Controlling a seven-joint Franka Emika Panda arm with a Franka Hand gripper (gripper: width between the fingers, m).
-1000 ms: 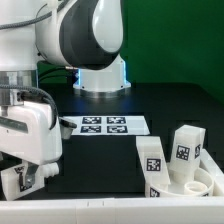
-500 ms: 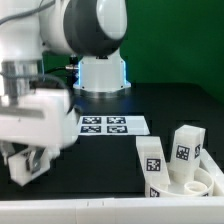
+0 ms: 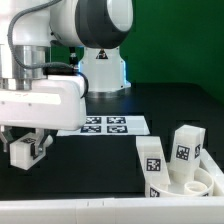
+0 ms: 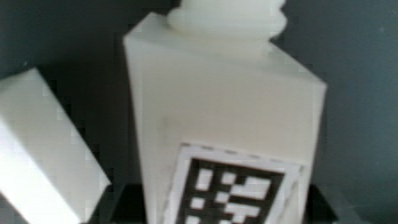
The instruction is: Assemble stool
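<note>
My gripper (image 3: pixel 33 143) hangs at the exterior view's left, shut on a chunky white stool leg (image 3: pixel 22 151) and holding it a little above the black table. In the wrist view this leg (image 4: pixel 214 90) fills the frame, with its tag (image 4: pixel 235 188) between the dark jaws of my gripper (image 4: pixel 222 205) and its peg end pointing away. Two more tagged legs (image 3: pixel 152 160) (image 3: pixel 186 146) stand at the exterior view's lower right. They stand in the round white seat (image 3: pixel 198 183), which is partly hidden by the white ledge.
The marker board (image 3: pixel 105 125) lies flat mid-table, in front of the white robot base (image 3: pixel 103 72). A white ledge (image 3: pixel 100 212) runs along the table's near edge. A white slab (image 4: pixel 39 140) shows beside the held leg in the wrist view; I cannot tell what it is.
The gripper has risen from near the table's front-left edge with the leg in it, and the wrist has swung round. The legs and seat at the right have not moved.
</note>
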